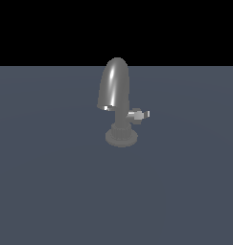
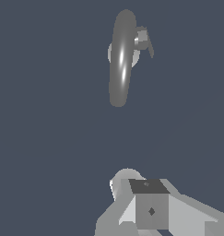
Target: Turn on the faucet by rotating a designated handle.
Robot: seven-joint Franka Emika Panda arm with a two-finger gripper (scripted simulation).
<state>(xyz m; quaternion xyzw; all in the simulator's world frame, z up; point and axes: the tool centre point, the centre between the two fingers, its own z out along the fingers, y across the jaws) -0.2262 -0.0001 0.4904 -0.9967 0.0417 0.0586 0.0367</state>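
Observation:
The faucet (image 1: pixel 115 93) is a glossy grey tap with a tall arched spout, a ribbed neck and a round flat base (image 1: pixel 121 139). It stands upright on the dark floor at mid-scene. The handle (image 1: pixel 138 115) is a short grey lever with a bright tip. It juts from the stem toward the exterior view's right. The wrist view looks down on the spout (image 2: pixel 121 60) with the handle (image 2: pixel 143 40) beside it. Grey blocky parts of my hand (image 2: pixel 150 207) show in the wrist view, well apart from the faucet. The fingers cannot be made out. The exterior view shows no gripper.
The flat dark blue-grey floor (image 1: pixel 51 191) spreads around the faucet, with a black background behind its far edge. Nothing else stands on it.

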